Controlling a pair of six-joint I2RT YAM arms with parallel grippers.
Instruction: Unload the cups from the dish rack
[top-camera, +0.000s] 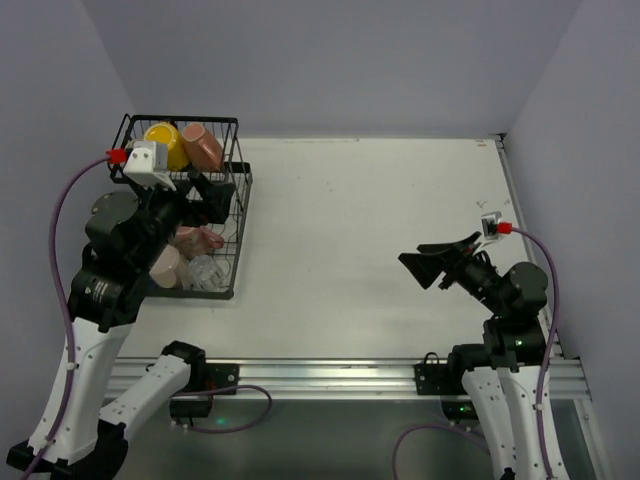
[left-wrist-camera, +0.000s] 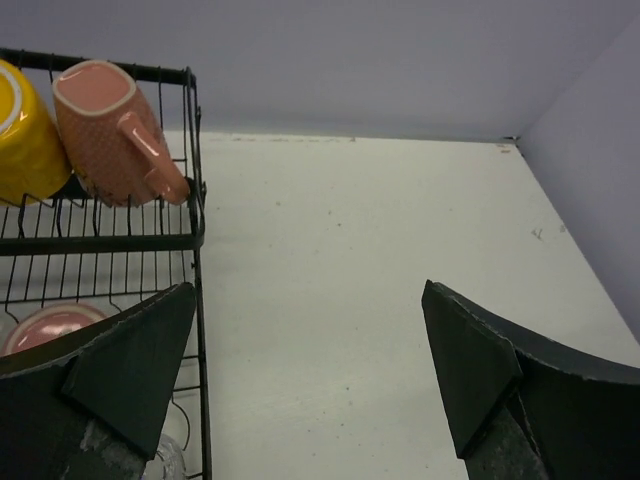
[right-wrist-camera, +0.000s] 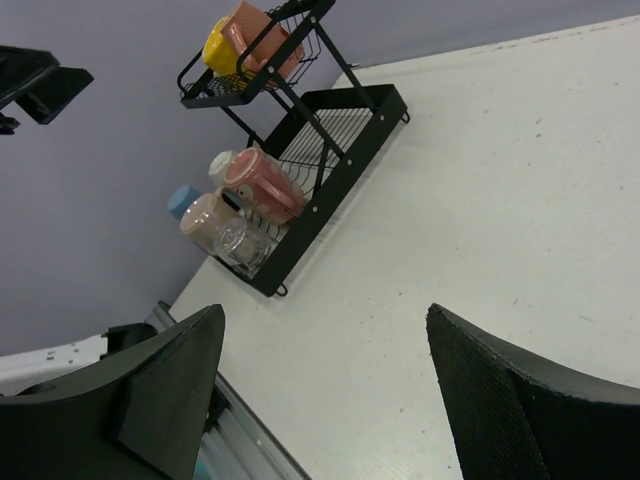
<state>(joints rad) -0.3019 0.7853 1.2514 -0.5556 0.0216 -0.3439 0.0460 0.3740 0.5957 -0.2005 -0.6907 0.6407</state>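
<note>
The black wire dish rack (top-camera: 241, 200) stands at the table's far left. Its upper tier holds a yellow cup (top-camera: 162, 139) and a salmon-orange mug (top-camera: 204, 147). The lower tray holds a pink cup (top-camera: 200, 238), a beige cup (top-camera: 165, 266) and a clear glass (top-camera: 209, 272). My left gripper (top-camera: 206, 196) is open and empty, raised at the rack's right side below the upper tier. In the left wrist view (left-wrist-camera: 310, 370) the salmon mug (left-wrist-camera: 112, 130) and yellow cup (left-wrist-camera: 20, 130) lie up to the left. My right gripper (top-camera: 430, 263) is open and empty over the table's right part.
The right wrist view shows the rack (right-wrist-camera: 335, 185) from the side, with a light blue cup (right-wrist-camera: 182, 200) behind the beige one (right-wrist-camera: 205, 220). Purple walls close the table at the back and both sides. An aluminium rail (top-camera: 330, 372) runs along the near edge.
</note>
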